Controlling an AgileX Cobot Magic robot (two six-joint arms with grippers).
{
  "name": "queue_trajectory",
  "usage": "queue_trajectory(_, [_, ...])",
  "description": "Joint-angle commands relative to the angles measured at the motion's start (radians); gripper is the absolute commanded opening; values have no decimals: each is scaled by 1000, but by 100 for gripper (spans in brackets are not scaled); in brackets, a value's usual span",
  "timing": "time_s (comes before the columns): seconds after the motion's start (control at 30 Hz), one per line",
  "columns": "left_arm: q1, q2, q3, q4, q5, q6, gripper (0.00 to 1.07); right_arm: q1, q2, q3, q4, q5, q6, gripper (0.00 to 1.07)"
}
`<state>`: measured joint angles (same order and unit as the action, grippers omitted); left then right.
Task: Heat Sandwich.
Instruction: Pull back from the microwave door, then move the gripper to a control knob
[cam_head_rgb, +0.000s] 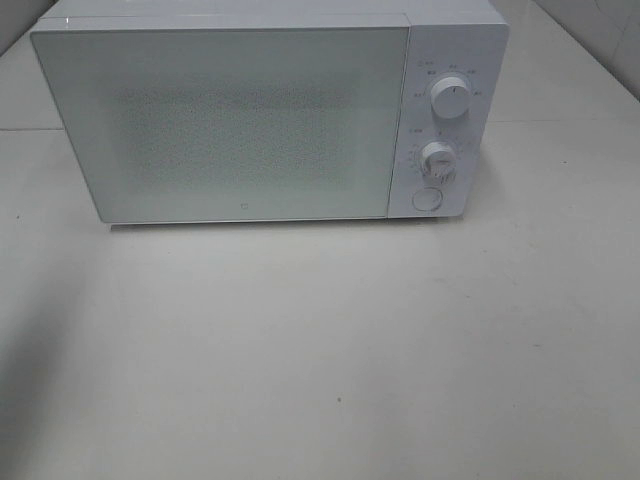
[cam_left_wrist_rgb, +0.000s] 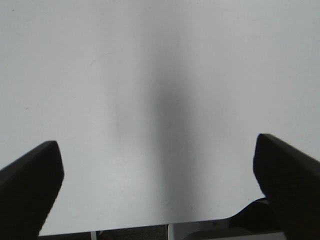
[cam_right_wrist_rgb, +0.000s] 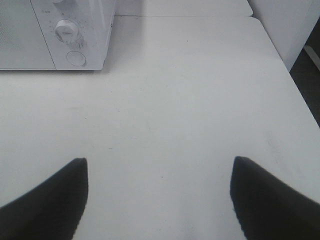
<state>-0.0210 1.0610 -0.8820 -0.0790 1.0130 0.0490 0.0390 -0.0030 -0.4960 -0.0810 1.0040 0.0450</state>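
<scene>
From the high camera, a white microwave (cam_head_rgb: 270, 120) stands at the back of a pale desk (cam_head_rgb: 320, 350). Its frosted door (cam_head_rgb: 220, 125) is shut. On the control strip beside the door sit an upper knob (cam_head_rgb: 451, 100), a lower knob (cam_head_rgb: 437, 156) and a round button (cam_head_rgb: 427, 199) beneath them. Neither arm enters this view. The sandwich is not to be seen here. It may lie behind the clouded door or somewhere off the frame, and the glass is too hazy to tell which.

The left wrist camera shows the left hand (cam_left_wrist_rgb: 156, 150) with its two dark fingers spread wide and nothing between them. Below it is only bare desk with a soft shadow down the middle, and there is no food.

The right wrist camera shows the right hand (cam_right_wrist_rgb: 160, 165), also spread apart and empty, above open desk. The control end of the microwave is well ahead of it and off to one side. No sandwich shows here either.

As I judge it, the main risk is acting without knowing where the food is:
- Turning a knob with nothing inside would run the oven empty.
- Pressing the round button off-centre could nudge the light cabinet backwards instead of releasing the door.
- If the door swings out toward the left arm's side, it could strike that hand if the hand hangs in its path.
- A wide-spread hand that brushes both knobs could disturb the wrong setting.
</scene>
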Motion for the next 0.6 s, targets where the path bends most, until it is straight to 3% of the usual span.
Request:
queue_trajectory(0.03, [20,-57,32,5,44,-6,98,-4,-29,1,-1,-7,-10,75])
queue_trajectory(0.6, [22,-555,334,3,101,-8,98,-4,-29,1,-1,-7,-10,75])
